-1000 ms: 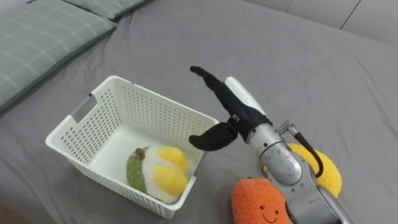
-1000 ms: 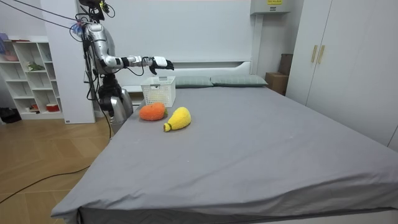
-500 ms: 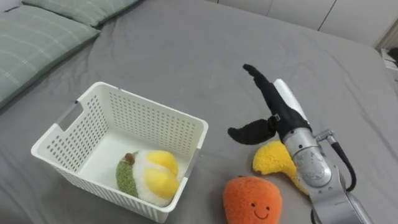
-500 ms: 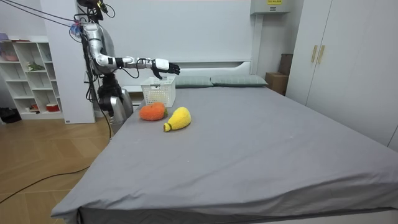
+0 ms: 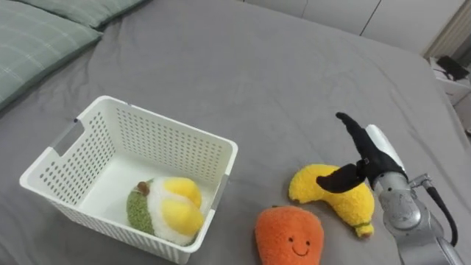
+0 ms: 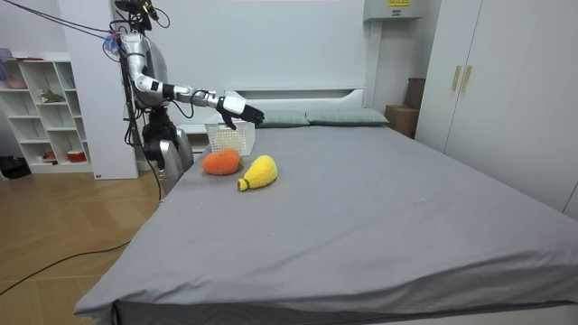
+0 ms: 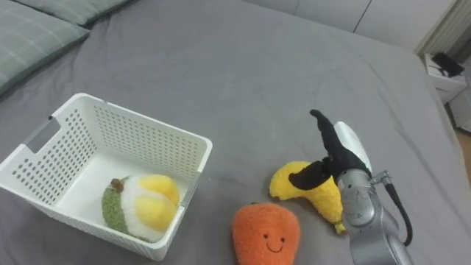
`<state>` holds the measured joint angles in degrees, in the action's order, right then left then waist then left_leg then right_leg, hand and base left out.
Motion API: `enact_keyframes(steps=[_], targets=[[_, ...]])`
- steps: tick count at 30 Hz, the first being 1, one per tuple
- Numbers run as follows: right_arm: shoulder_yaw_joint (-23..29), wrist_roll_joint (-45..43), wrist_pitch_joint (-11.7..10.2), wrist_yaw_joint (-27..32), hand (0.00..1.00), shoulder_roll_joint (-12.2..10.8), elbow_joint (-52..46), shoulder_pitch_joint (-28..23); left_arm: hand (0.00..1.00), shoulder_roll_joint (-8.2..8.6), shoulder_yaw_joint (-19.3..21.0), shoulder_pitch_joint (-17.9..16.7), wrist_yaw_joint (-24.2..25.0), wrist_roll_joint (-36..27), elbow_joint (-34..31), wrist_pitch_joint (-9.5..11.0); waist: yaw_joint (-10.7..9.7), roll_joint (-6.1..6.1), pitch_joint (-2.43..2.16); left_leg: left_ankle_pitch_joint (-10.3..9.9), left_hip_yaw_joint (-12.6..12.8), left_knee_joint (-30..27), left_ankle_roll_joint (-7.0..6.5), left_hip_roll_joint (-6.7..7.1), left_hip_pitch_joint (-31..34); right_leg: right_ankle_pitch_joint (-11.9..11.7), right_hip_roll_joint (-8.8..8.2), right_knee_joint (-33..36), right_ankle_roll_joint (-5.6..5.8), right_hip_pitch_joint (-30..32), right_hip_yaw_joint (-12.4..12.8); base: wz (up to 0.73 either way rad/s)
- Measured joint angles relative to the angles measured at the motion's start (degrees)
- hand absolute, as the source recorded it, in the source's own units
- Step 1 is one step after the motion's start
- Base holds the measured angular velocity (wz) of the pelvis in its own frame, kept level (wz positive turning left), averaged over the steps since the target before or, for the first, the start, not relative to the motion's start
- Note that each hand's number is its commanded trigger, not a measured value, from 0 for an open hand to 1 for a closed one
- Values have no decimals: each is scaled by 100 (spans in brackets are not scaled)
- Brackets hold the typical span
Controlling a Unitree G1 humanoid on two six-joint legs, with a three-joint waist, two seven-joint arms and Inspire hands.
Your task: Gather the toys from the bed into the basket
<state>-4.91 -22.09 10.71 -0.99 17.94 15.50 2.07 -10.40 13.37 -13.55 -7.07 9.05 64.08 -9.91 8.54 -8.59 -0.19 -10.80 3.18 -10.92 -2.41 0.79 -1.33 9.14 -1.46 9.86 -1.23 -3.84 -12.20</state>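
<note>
- Since a second ago the right hand (image 5: 370,157) has swung away from above the white perforated plastic basket (image 5: 163,121) and now hangs over the yellow banana-shaped plush toy (image 5: 321,184); in the room view the outstretched arm has dropped lower and toward that view's right
- Its fingers are stretched out straight and close together, pointing away from the robot, with the thumb spread wide to the side – nothing is held
- The thumb's tip lies across the banana toy's upper curve in both eye views; whether it touches the plush cannot be told
- The banana toy lies on the grey bed sheet (image 5: 243,66), to the right of the basket and apart from it
- A round orange plush toy with a stitched smiling face (image 5: 288,235) lies just beside the banana toy, nearer the robot, between it and the basket's near corner
- Inside the basket, against its near wall, rests a green and yellow fluffy plush toy (image 5: 165,210) – it sits where it did in the earlier pictures
- A pale green checked pillow (image 5: 29,40) lies at the left beyond the basket
- The room view shows the robot (image 6: 144,72) standing upright at the side of the bed by its head end, the basket and the two loose toys on the bed in front of it
</note>
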Motion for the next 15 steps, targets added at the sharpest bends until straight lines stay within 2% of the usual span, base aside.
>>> enact_keyframes(steps=[3,6,10,11,12,13,15], targets=[[-3,13,-10,56,0,114,112,3,0,-9,-8,3,-27,-10,-116,3,-6,-30,-4,1,-1,-58,1,-8,189,-8,-2,24,-11,174,-12,0],[-12,140,-88,151,0,188,626,192,0,-78,-28,89,-32,-164,-151,42,17,-92,9,9,1,-116,3,-19,390,-17,1,76,-26,367,-37,2],[-15,218,-141,402,0,188,1195,500,0,-237,-299,111,-43,-509,-221,116,-32,-117,37,11,-27,-206,-5,-17,652,-42,-2,80,-25,578,-86,5],[-15,261,-142,455,0,188,1292,549,0,-254,-310,125,-60,-509,-220,120,-26,-130,28,12,-34,-217,-6,-16,690,-45,-3,81,-24,607,-95,6],[-17,362,-144,550,0,193,1476,635,0,-272,-312,158,-105,-505,-221,122,-19,-117,48,12,-43,-236,-7,-15,761,-53,-6,81,-22,654,-117,4],[-26,375,-142,620,0,193,1689,751,0,-287,-312,175,-113,-506,-226,135,-11,-132,40,13,-39,-257,-9,-15,837,-60,-8,85,-21,726,-122,4],[-41,383,-141,712,0,201,1916,903,0,-296,-352,178,-112,-507,-273,153,-16,-121,54,19,-53,-281,-17,-15,963,-77,-10,82,-23,833,-150,5]])
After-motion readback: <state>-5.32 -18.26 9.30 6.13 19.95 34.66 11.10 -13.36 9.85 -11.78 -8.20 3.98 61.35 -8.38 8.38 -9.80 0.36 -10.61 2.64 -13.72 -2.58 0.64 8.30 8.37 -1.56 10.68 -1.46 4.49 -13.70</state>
